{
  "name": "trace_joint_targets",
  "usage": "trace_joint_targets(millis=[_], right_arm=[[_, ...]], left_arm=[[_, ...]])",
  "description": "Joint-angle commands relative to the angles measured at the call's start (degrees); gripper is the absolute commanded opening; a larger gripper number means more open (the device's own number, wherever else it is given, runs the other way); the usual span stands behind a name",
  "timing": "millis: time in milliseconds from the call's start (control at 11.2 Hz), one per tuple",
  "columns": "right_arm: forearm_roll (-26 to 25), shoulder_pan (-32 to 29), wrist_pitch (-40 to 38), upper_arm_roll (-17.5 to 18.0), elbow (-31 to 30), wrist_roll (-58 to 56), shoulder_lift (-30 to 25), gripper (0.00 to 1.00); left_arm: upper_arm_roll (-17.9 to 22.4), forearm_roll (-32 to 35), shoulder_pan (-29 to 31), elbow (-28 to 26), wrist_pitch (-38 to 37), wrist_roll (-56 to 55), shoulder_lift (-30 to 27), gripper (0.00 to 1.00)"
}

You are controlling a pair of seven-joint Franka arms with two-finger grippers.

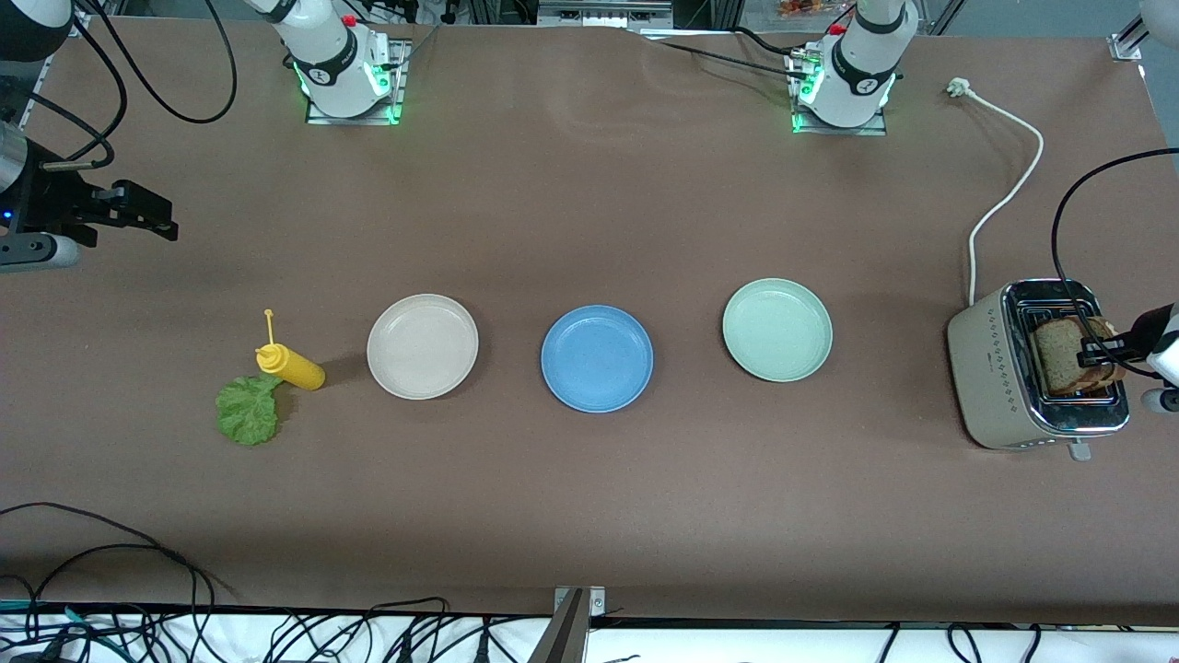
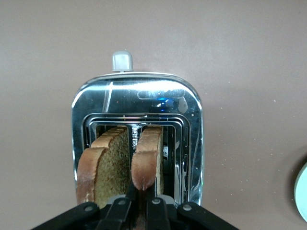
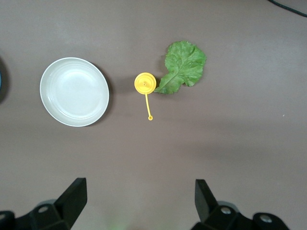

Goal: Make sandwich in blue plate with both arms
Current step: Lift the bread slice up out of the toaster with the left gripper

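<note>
Sandwich barely begun: our round matte blue plate (image 1: 597, 358) sits bare.

Our right tool (image 1: 138, 214) waits released above the tabletop (image 1: 589, 516); the ruffled green lettuce leaf (image 1: 248, 411) lies untouched. Our left tool (image 2: 139, 203) is clenched on one square brown wholemeal bread slice (image 2: 146, 163) in the silver toaster (image 1: 999, 368). We read no writing.

A high front camera faces both robot bases across the table (image 1: 589, 516). The left wrist camera looks straight down, close on the toaster (image 2: 136, 139). The right wrist camera looks down from higher, sharing the beige plate (image 3: 74, 91) with the front view.
</note>
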Motion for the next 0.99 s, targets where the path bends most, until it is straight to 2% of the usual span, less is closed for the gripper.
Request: trace_joint_targets(millis=[0, 358, 896], right_arm=[[1.1, 0.0, 0.0, 0.1, 0.0, -0.9, -0.3, 1.0], [1.1, 0.0, 0.1, 0.1, 0.0, -0.9, -0.3, 1.0], [1.1, 0.0, 0.0, 0.1, 0.0, -1.0, -0.3, 1.0]], left_arm=[[0.9, -0.7, -1.3, 2.8, -3.9, 1.1, -2.0, 0.0], [0.5, -0.3, -2.0, 2.8, -4.9, 0.9, -5.4, 0.0], [-0.4, -0.3, -3.4, 3.0, -10.3, -0.7, -9.6, 0.0]])
